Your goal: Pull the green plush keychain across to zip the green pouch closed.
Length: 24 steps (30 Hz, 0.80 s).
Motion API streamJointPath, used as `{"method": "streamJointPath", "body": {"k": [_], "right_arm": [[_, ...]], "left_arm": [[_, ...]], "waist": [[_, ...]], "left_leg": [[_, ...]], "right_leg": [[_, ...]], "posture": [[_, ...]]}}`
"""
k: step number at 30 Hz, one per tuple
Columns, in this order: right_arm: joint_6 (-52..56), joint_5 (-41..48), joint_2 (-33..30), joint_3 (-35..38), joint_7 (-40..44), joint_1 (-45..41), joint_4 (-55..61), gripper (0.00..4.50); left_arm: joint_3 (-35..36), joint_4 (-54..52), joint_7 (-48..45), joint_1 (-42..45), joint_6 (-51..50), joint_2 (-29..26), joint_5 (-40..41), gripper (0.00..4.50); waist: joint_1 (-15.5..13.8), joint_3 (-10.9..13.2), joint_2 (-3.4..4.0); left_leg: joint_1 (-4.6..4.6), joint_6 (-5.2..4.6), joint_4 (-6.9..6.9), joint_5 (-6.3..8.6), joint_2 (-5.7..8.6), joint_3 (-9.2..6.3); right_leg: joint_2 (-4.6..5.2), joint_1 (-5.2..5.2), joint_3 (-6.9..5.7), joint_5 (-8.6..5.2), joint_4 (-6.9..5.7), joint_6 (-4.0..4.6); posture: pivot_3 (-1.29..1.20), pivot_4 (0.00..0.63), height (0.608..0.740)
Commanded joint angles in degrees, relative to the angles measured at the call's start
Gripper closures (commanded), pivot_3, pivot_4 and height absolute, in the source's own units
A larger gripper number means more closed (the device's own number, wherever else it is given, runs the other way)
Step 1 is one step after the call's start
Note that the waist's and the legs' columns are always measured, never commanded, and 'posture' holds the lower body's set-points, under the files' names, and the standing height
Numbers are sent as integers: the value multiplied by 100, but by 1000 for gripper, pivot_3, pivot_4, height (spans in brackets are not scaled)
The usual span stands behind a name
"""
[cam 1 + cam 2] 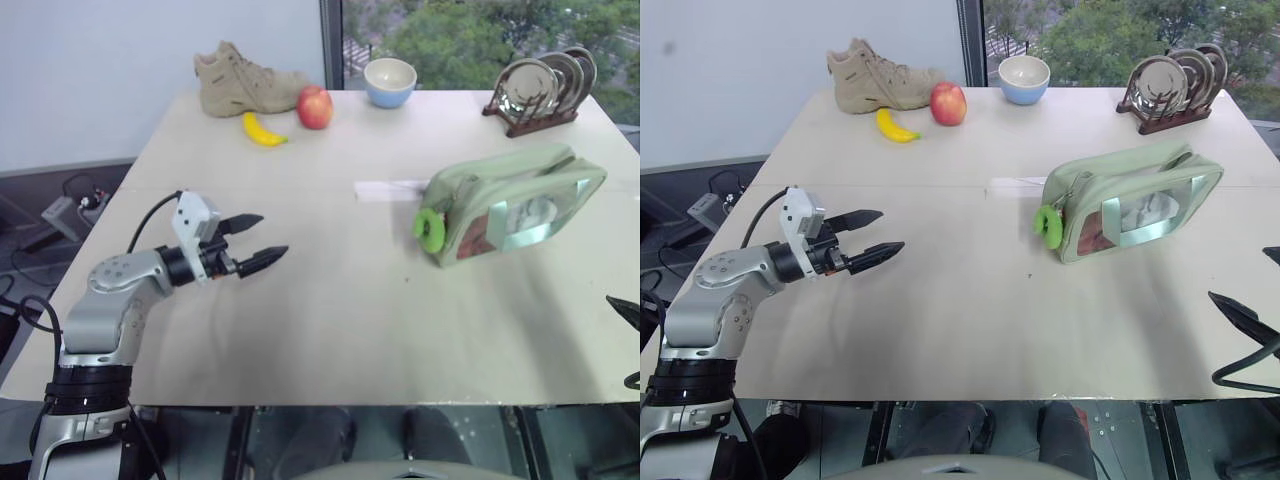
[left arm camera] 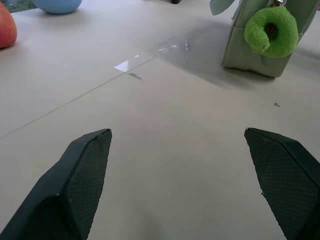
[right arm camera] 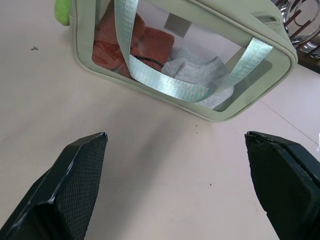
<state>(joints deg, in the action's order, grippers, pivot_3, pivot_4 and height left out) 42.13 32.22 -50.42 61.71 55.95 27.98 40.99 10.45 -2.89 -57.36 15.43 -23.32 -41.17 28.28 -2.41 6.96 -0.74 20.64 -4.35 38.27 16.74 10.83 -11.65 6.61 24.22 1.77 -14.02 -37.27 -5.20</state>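
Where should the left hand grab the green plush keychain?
Pinch the plush keychain across its fuzzy ring, coming in from the robot's left. It hangs free off the pouch's left end, facing the open left hand, with bare table between.

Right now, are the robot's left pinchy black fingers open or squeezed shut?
Open. The left gripper hovers over the table with its two black fingers spread apart, nothing between them.

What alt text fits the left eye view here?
A green pouch lies on a pale table with a plush keychain hanging at its left end. The left claw hovers open well left of it; a shoe, banana, apple, bowl and plate rack line the far edge.
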Motion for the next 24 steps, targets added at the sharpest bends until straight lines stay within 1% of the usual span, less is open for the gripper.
{"method": "streamJointPath", "body": {"k": [1,5,6,7,9,10,12,13,16,18,20,24], "right_arm": [[-267,-93,-142,0,2,-120,-50,0],[-597,-384,-339,-343,-94,-362,-92,0],[-649,-592,-428,-452,-205,-410,-119,0],[-703,-780,-536,-591,-328,-502,-156,0],[-795,-852,-768,-887,-397,-809,-288,0],[-890,-904,-946,-1117,-381,-1009,-404,0],[-1300,-1189,-1475,-1936,-449,-1672,-876,0],[-1455,-1301,-1650,-2257,-493,-1948,-1074,0],[-2036,-1692,-2006,-3702,-583,-3257,-1741,0],[-2719,-2245,-2088,-4691,-426,-4073,-2219,0],[-3369,-2776,-2006,-5503,-237,-4824,-2756,0],[-4287,-3476,-1807,-6430,55,-5800,-3752,0]], "left_arm": [[110,-243,-50,73,78,-4,154,81],[44,-481,-290,133,574,263,272,81],[20,-520,-325,122,658,316,261,81],[33,-589,-442,98,532,401,496,81],[-26,-670,-539,88,677,498,521,81],[-89,-727,-763,96,736,498,598,81],[-227,-796,-1121,180,640,509,814,81],[-270,-804,-1223,221,587,520,904,81],[-418,-777,-1324,327,568,579,933,81],[-470,-761,-1302,385,558,644,936,81],[-493,-755,-1260,415,567,700,911,81],[-481,-866,-1144,327,562,758,914,81]], "waist": [[0,1,0],[4,5,3],[4,6,1],[5,6,1],[17,6,3],[20,6,3],[43,12,13],[54,13,14],[90,14,15],[135,20,18],[164,23,19],[181,28,18]], "left_leg": [[0,0,0,0,0,0],[-1,0,1,1,1,5],[0,0,1,1,0,4],[1,0,1,1,-1,1],[0,-1,1,0,-1,0],[0,-1,1,0,-1,1],[-3,-1,3,0,-1,7],[0,-1,2,0,0,8],[0,-1,5,0,-4,5],[1,0,3,0,-6,4],[6,0,0,0,-7,-3],[20,-2,-4,1,-6,0]], "right_leg": [[0,0,0,0,1,0],[0,-2,2,0,6,0],[1,-4,-2,0,8,0],[1,-4,-5,0,10,0],[1,-4,-8,1,10,0],[1,-4,-7,1,11,0],[1,-5,-4,1,10,1],[2,-4,-3,1,11,1],[1,-5,-11,5,11,7],[1,-5,-14,5,16,7],[1,-5,-21,5,24,7],[2,4,-23,5,46,7]], "posture": [[0,150,740],[0,150,740],[0,150,740],[0,150,740],[0,150,740],[0,150,740],[0,150,740],[0,150,740],[0,150,740],[0,150,740],[0,150,740],[0,150,740]]}}
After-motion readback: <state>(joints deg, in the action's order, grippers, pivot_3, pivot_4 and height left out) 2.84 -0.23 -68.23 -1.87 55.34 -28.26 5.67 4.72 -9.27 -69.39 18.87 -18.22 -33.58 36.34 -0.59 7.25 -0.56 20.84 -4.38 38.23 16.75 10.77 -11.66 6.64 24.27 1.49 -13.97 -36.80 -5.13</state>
